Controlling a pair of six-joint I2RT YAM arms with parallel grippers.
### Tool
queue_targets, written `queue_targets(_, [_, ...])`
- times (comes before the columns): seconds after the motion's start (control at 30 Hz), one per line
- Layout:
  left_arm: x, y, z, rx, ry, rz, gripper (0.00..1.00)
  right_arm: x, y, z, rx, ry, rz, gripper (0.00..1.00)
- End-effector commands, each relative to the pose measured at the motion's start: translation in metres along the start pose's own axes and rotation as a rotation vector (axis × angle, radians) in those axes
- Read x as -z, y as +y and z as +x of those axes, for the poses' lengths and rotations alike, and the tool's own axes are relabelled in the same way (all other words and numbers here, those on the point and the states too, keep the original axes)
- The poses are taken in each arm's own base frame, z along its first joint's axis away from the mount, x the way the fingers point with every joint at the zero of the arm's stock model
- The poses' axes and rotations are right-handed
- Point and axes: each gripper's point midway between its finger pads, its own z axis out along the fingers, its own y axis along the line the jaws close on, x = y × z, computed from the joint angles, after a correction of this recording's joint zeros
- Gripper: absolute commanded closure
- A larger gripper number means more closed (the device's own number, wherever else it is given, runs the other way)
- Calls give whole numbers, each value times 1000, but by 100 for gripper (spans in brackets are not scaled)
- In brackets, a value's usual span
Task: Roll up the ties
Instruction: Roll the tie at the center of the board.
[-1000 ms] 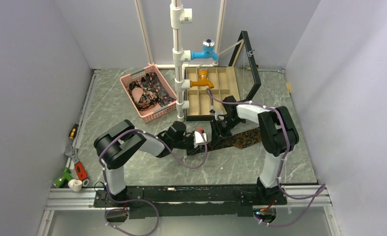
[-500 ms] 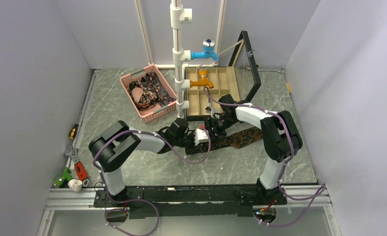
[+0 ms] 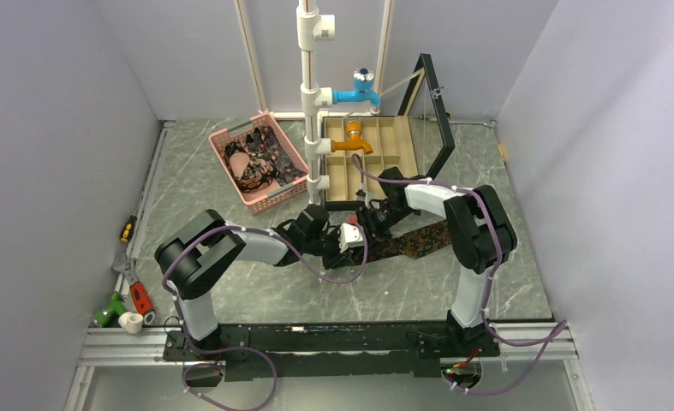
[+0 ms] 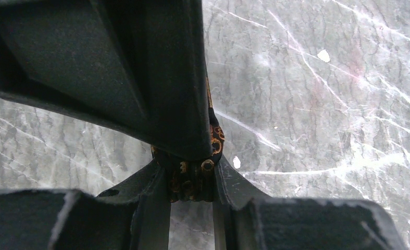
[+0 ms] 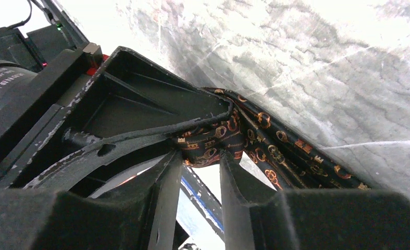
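Two end effectors are met over one tie (image 3: pixel 414 241), which lies flat on the bench (image 3: pixel 256 282) just in front of the compartment box (image 3: pixel 399 141), one end gathered between them.

Left end effector (image 4: pixel 191 179): closed to a narrow gap, a small wad of fabric pinched in it. Right end effector (image 5: pixel 200 159): likewise nearly closed, folded cloth nipped at the tips.

Rolling is judged barely begun. For a tight roll, the core should be gripped firmly on one side while the loose length is fed under light tension and square, so the coil is not coned.

Fabric: thin, limp, dark weave with small orange rings, slippery-looking. Bench: hard grey marbled slab. More ties (image 3: pixel 260 158) are heaped in the pink mesh basket (image 3: pixel 230 135).
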Motion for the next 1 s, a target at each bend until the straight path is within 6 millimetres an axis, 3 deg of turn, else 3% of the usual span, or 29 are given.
queue_targets(0.0, [5,-20,67,128,211,29,76,3,17,-20,42,-72,-68,67])
queue_targets(0.07, [6,-20,66,126,209,30,74,1,11,-18,54,-61,-42,81])
queue_targets(0.13, [7,-21,65,131,200,34,66,-4,-10,-14,50,-31,38,100])
queue_targets(0.23, [9,-20,64,153,166,42,46,1,-45,-10,54,-21,148,100])
queue_targets(0.4, [11,-13,54,83,59,19,31,9,-77,-3,26,-1,251,100])
queue_targets(0.53, [6,-12,41,1,-39,25,27,9,-88,-4,18,1,295,100])
queue_targets(0.73, [-12,10,24,-5,-133,-42,22,14,-107,-2,-20,4,352,100])
queue_targets(0.83, [-22,18,15,0,-183,-63,23,17,-113,1,-42,13,367,100])
queue_targets(0.97, [-34,14,10,12,-212,-33,29,17,-113,2,-33,9,376,100])
